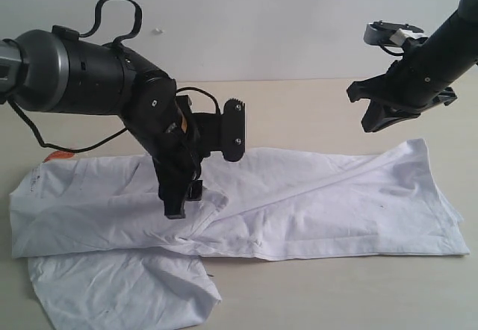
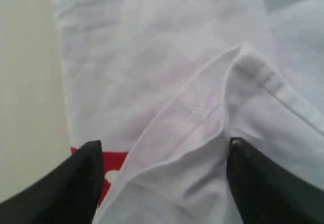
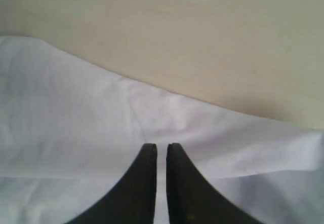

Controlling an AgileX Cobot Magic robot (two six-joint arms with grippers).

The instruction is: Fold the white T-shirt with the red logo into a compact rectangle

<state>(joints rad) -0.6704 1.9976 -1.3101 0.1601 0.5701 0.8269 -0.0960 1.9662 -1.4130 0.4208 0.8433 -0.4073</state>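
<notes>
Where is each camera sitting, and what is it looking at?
Exterior view: off the arms, looking down across the table; sees the white T-shirt and both arms.
Left wrist view: on the left arm, looking down past the open left hand at a hemmed shirt fold and a bit of red logo.
Right wrist view: on the right arm, looking down past the shut right hand at the shirt's edge and bare table.
All three share the T-shirt.

The red logo (image 2: 116, 160) sits mostly hidden under the white T-shirt (image 2: 152, 57).
</notes>
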